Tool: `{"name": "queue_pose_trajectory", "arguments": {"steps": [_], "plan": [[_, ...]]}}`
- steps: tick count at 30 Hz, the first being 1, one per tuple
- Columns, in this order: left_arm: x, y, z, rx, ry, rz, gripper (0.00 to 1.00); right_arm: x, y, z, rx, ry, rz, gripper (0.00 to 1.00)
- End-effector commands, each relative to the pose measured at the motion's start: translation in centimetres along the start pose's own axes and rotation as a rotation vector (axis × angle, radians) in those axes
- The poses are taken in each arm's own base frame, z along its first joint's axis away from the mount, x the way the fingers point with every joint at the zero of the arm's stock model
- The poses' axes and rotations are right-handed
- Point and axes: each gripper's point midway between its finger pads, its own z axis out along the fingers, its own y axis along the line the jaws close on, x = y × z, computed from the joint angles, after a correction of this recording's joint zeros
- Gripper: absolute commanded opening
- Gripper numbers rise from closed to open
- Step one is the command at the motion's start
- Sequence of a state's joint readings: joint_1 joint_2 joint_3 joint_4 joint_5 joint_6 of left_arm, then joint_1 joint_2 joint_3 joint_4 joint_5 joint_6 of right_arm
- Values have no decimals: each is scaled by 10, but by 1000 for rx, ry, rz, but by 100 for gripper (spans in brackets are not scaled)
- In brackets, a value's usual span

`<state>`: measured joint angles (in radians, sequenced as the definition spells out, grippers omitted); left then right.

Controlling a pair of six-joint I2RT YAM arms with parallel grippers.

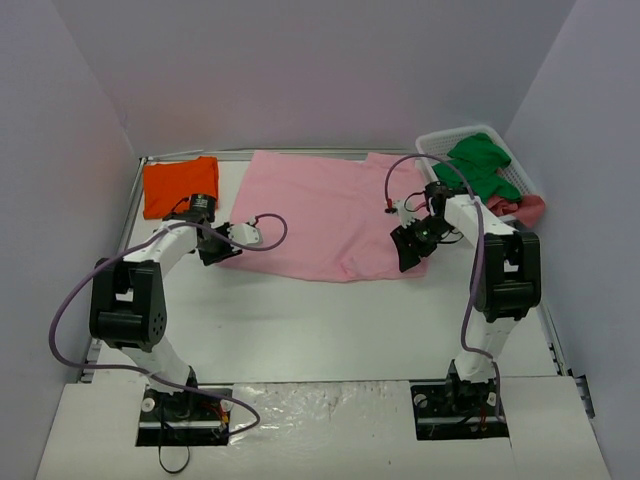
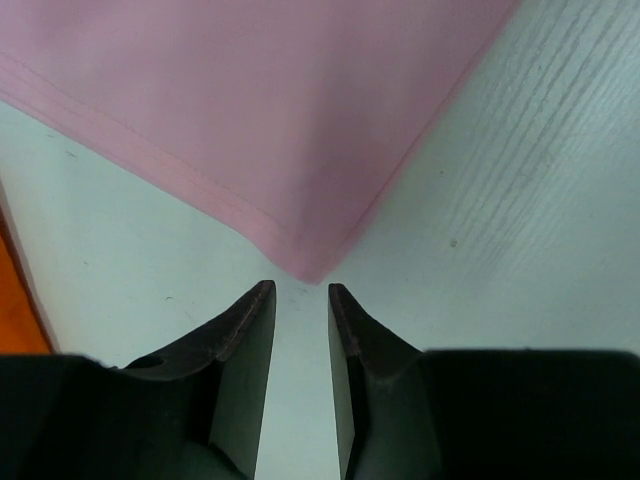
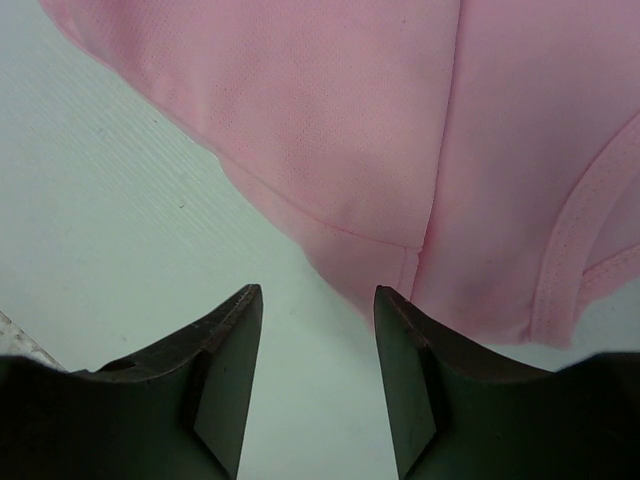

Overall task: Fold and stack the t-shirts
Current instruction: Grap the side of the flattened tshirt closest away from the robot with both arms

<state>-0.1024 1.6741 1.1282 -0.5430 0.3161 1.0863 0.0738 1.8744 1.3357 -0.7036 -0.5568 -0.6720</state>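
Nearest the arm bases the white bench (image 1: 320,330) is bare. Beyond it the two hands sit low at the near edge of the pink t-shirt (image 1: 330,215), one at each end.

The left hand (image 2: 300,292) has its fingers only narrowly apart and empty. The shirt's near left corner, with its stitched hem, lies just ahead of the tips and not yet between them. The right hand (image 3: 318,300) is spread wider and is also empty. A seamed corner of the shirt lies just past its tips, with a curved hem off to one side.

The pink t-shirt lies spread flat across the middle of the bench, much wider than either hand. It looks thin, light and limp, so it will likely sag and drag unless both ends rise together. It should not slip much on the matt surface. The doubled, stitched corners are probably the best places to pinch, low enough to catch every layer.

Farther back, the orange t-shirt (image 1: 180,186) rests at the far left as a compact folded square, just apart from the pink one. At the far right stands a white slatted basket (image 1: 432,145) holding a green cloth (image 1: 482,165) and some reddish fabric.
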Motion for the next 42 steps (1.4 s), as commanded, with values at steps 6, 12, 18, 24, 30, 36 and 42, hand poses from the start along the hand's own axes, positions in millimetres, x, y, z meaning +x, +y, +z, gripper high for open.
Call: {"name": "queue_pose_trajectory", "arguments": {"steps": [6,12,18,24,30,36,42], "plan": [[11,-5,10,9,30,56,30,9,5,1,-40,32,13,44],[22,-3,27,3,75,64,31,10,3,2,-41,35,16,44],[22,5,35,-39,79,62,32,12,3,3,-44,38,16,44],[23,1,37,-16,80,66,23,16,1,5,-40,55,24,44],[19,-16,31,49,58,60,2,11,2,3,-43,40,27,44],[6,-29,9,63,7,15,2,1,5,-1,-57,8,28,44],[3,-58,-16,140,-10,2,2,-22,6,-1,-105,-57,41,44]]}}
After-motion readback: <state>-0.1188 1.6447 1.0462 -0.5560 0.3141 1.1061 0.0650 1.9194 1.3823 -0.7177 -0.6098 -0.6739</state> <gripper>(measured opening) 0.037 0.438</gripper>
